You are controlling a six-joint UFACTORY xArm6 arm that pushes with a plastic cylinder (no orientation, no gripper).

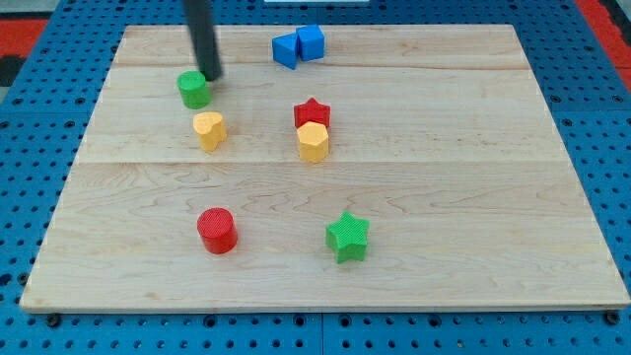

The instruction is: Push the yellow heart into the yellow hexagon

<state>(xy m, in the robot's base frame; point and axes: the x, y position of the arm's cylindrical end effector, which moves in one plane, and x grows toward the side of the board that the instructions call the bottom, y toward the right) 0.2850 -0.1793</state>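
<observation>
Hovering at the upper left, my tip sits just beside the green cylinder, possibly touching it, holding nothing. Just below, the yellow heart waits, well left of the yellow hexagon, which touches the red star.

A pale wooden board of lengthwise planks fills most of the view. Around the board on every side lies a blue perforated surface, dotted with regular holes. Past the board's top corners, at the view's left and right, show red patches, perhaps more matting. Light is even and soft.
</observation>
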